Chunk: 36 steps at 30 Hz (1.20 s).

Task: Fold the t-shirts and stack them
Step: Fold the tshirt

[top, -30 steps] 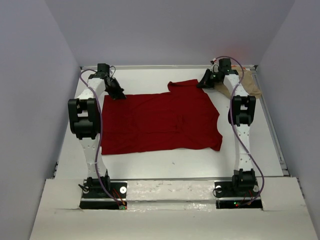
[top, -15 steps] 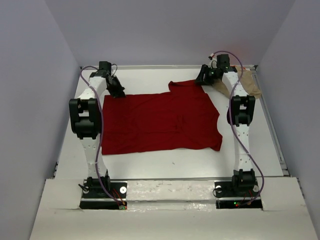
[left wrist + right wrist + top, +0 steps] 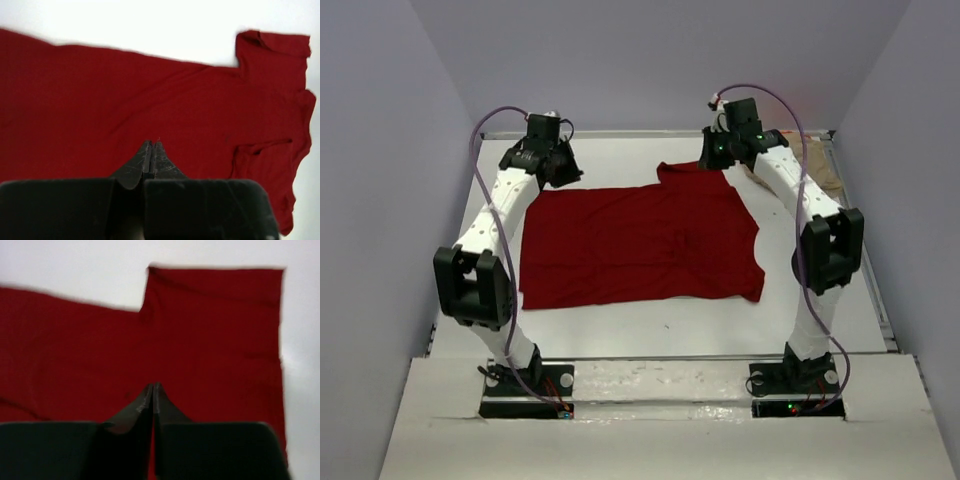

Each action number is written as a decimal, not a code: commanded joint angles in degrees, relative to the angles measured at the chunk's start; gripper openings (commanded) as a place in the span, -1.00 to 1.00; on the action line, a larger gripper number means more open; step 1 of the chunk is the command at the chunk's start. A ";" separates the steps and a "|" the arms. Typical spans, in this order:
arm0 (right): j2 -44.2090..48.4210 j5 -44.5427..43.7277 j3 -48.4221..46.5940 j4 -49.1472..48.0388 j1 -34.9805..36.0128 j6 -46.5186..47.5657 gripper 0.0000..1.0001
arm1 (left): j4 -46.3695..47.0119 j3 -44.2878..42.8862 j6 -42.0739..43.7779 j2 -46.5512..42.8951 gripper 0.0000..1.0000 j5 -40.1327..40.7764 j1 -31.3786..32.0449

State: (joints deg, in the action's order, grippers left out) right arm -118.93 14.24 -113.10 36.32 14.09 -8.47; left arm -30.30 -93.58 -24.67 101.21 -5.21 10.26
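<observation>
Now; left jaws clenched, empty; right jaws clenched, empty; red t-shirt [image 3: 640, 245] flat; tan t-shirt [image 3: 828, 178] behind right arm [image 3: 798, 195].

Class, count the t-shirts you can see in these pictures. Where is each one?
2. The dark red t-shirt lies spread flat in the middle. The tan t-shirt sits at the far right, partly behind the right arm. More could be hidden there.

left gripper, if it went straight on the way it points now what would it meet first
Most likely the dark red t-shirt: in its wrist view the left gripper, jaws shut, aims at the shirt's body with nothing in between. How high above the cloth it is cannot be told.
</observation>
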 commanded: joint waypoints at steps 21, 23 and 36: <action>24.02 -8.27 51.23 -11.97 7.09 -8.67 -1.00 | -6.87 30.21 -6.45 -17.18 -1.00 8.73 2.39; 23.05 -8.79 50.87 -12.41 7.09 -8.32 -1.00 | -7.57 31.35 -7.32 -20.25 -1.00 9.51 3.62; 17.95 -9.76 47.09 -13.46 7.09 -7.79 -1.00 | -9.78 42.86 -15.76 -32.12 -1.00 12.86 9.95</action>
State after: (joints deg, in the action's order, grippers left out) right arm -100.20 5.54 -64.10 25.50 20.75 -17.30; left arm -38.61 -53.47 -37.65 72.14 6.79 18.83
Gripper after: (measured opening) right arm 0.010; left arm 0.014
